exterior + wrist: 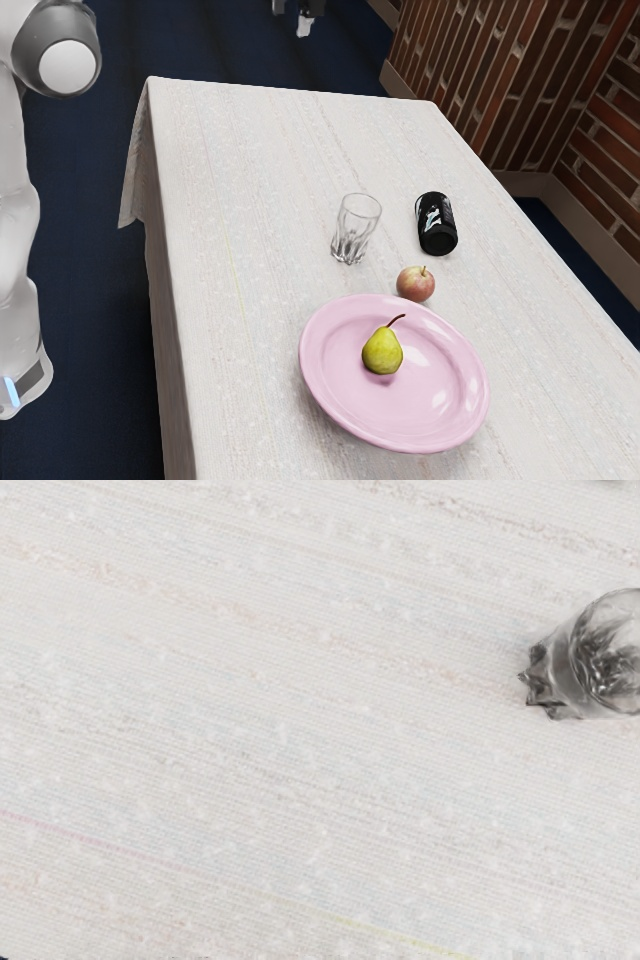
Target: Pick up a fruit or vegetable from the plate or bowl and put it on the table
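The green pear (382, 352) is sitting on the pink plate (440, 432), in the exterior view's near part. Just beyond the plate, an apple (415, 284) is resting; farther, a glass (356, 230) is standing. Far away, the gripper (304, 22) is hanging; its jaws, wide or narrow, I cannot tell.

From here, the pale arm (18, 220) stands tall, its dark hand (304, 20) hanging high and pointing downward.

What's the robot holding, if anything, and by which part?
Nothing is held: the black end effector is empty; the green pear rests on the pink plate.
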You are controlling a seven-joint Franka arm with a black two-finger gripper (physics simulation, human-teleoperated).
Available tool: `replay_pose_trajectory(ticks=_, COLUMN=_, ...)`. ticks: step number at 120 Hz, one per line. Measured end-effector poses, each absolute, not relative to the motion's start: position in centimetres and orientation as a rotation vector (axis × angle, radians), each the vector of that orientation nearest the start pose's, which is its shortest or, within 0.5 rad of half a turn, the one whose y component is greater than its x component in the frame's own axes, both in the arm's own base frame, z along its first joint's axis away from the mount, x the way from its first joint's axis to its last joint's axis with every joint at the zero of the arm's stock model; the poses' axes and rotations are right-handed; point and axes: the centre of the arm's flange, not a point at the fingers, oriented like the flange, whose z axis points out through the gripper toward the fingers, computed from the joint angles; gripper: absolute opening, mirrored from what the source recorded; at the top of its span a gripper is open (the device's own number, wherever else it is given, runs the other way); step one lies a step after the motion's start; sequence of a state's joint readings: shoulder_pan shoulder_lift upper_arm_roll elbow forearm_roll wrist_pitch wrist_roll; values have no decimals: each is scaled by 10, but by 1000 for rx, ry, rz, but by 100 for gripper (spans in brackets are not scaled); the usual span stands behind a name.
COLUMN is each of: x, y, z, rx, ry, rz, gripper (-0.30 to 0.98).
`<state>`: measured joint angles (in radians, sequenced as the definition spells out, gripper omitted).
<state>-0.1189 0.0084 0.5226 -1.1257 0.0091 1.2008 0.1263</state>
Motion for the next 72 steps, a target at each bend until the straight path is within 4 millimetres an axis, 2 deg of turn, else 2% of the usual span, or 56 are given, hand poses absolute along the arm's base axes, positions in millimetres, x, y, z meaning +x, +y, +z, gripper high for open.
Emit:
replay_pose_trajectory(ticks=6, x=470, y=165, z=773, rx=-3095, ry=-339, rz=-30, gripper=67)
replay_pose_trajectory(ticks=14, x=474, y=127, z=772, rx=-3119, ry=-193, rz=30, gripper=67)
replay_pose_trajectory(ticks=20, x=475, y=104, z=770, rx=-3130, ry=-99, rz=83, gripper=67)
replay_pose_trajectory(ticks=32, x=465, y=59, z=781, rx=-3141, ry=65, rz=99, gripper=67)
replay_pose_trajectory(ticks=42, x=456, y=21, z=748, rx=-3141, ry=191, rz=180, gripper=67)
replay_pose_trajectory(ticks=48, x=435, y=-7, z=735, rx=-3098, ry=183, rz=174, gripper=67)
replay_pose_trajectory(ticks=55, x=417, y=-39, z=723, rx=-3031, ry=89, rz=136, gripper=67)
replay_pose_trajectory(ticks=60, x=399, y=-78, z=724, rx=-2951, ry=4, rz=63, gripper=67)
replay_pose_trajectory(ticks=64, x=397, y=-108, z=718, rx=-2907, ry=-11, rz=34, gripper=67)
replay_pose_trajectory(ticks=72, x=404, y=-153, z=707, rx=-2886, ry=46, rz=9, gripper=67)
